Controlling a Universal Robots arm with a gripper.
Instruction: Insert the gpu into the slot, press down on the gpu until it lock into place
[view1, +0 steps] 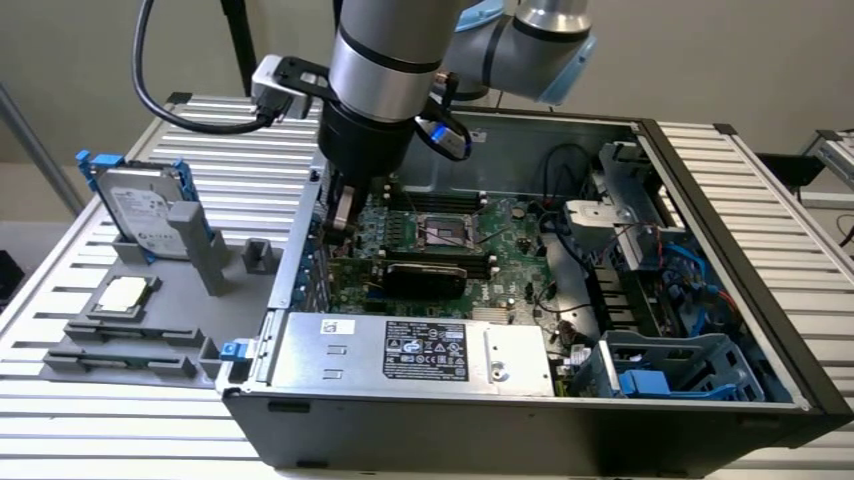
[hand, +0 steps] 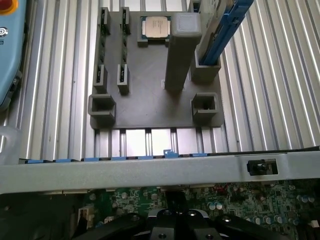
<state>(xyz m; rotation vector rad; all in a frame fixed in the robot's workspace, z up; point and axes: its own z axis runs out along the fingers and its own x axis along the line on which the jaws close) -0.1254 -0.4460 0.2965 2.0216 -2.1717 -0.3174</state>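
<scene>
We see the gpu (view1: 424, 272) standing on edge on the green motherboard (view1: 514, 235) inside the open computer case (view1: 534, 440), just behind the grey power supply (view1: 414, 350). The tool (view1: 343, 225) hangs beside the gpu's end; we cannot tell its grip. A grey parts holder (hand: 150, 85) sits on the desk (view1: 107, 420).

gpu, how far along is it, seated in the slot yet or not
The gpu already stands upright on the motherboard inside the open case, so it looks inserted. In hand: the gripper is down inside the case at the card's end on the exterior view's left. Whether the card has locked into place cannot be told from these views.
</scene>
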